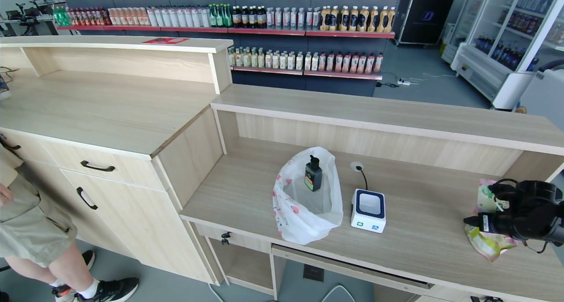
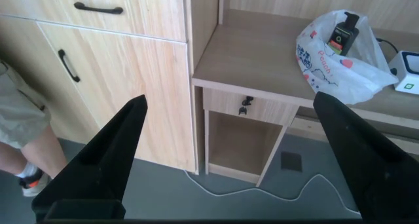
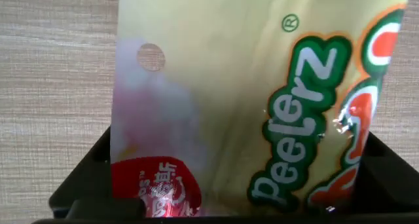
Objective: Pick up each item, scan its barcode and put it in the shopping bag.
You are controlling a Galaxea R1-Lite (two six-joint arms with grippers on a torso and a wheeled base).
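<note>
Counter: pouch well right of scanner.

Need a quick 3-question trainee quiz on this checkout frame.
1. What stands inside the shopping bag?
2. True or false: the scanner sits on the counter, right of the bag.
3. The right gripper is over: A) snack packet, B) scanner, C) bag.
Key: 1 black pump bottle; 2 true; 3 A.
</note>
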